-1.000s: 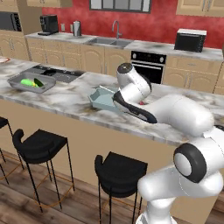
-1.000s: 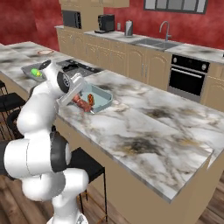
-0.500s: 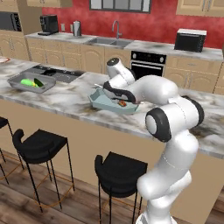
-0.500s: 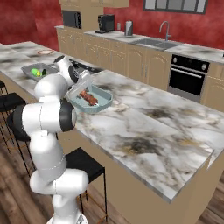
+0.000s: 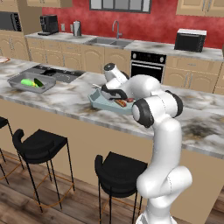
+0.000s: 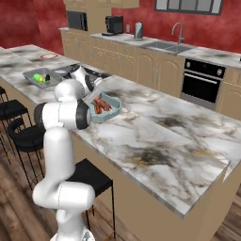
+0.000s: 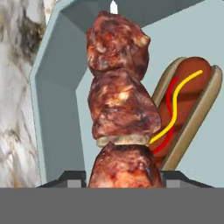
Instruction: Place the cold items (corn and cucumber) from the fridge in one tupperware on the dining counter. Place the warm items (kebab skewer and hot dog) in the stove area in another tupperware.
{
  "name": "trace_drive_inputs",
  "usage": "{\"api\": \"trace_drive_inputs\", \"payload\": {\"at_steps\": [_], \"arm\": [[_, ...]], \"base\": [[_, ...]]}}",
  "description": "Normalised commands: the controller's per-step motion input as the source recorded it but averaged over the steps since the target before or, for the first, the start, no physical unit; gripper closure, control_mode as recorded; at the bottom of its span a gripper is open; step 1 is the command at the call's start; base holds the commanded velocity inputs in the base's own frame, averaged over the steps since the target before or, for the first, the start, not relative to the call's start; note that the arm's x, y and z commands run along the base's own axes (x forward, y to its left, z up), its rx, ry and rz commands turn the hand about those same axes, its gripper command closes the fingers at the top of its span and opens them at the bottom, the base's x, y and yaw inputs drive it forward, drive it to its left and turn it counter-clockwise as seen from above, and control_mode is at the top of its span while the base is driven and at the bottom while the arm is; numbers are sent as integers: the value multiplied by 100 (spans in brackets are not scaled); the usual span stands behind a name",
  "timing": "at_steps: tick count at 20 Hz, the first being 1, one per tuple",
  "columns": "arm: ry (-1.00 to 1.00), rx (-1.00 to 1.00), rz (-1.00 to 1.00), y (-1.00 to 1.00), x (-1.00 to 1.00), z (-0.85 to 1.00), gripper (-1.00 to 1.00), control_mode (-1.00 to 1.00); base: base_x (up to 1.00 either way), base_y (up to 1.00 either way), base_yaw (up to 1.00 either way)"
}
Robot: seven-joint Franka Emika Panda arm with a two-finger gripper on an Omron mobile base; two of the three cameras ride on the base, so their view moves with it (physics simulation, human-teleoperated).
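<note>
My gripper (image 7: pixel 122 177) is shut on the kebab skewer (image 7: pixel 120 100), whose browned meat chunks reach into the light blue tupperware (image 7: pixel 57 87). A hot dog (image 7: pixel 188 105) with red and yellow sauce lines lies in that tupperware beside the skewer. In the left base view the gripper (image 5: pixel 114 93) hangs low over the blue tupperware (image 5: pixel 97 99) on the marble counter, hot dog (image 5: pixel 121 103) inside. A grey tupperware (image 5: pixel 17 80) at the left holds the yellow corn (image 5: pixel 28 82) and the green cucumber (image 5: pixel 37 83). The right base view shows the blue tupperware (image 6: pixel 113 107) and the grey one (image 6: pixel 33 75).
A black cooktop (image 5: pixel 54 73) lies behind the grey tupperware. Black bar stools (image 5: pixel 39 146) (image 5: pixel 120 168) stand at the counter's front. A plate (image 6: pixel 48 55) sits far left. The oven (image 6: pixel 200 82) and sink (image 6: pixel 167 45) line the back wall.
The arm has reached out and swung its elbow up over the counter. The gripper has carried the kebab skewer down into the blue tupperware beside the hot dog.
</note>
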Motion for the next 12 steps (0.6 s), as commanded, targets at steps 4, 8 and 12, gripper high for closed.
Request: {"api": "trace_drive_inputs", "payload": {"at_steps": [4, 8, 12], "arm": [[-21, 1, 1, 0, 66, -19, -100, -100], [-32, 0, 0, 0, 6, -3, -100, -100], [-37, 7, 2, -8, -32, 0, -100, -100]], "base": [[0, 0, 0], [0, 0, 0], [0, 0, 0]]}}
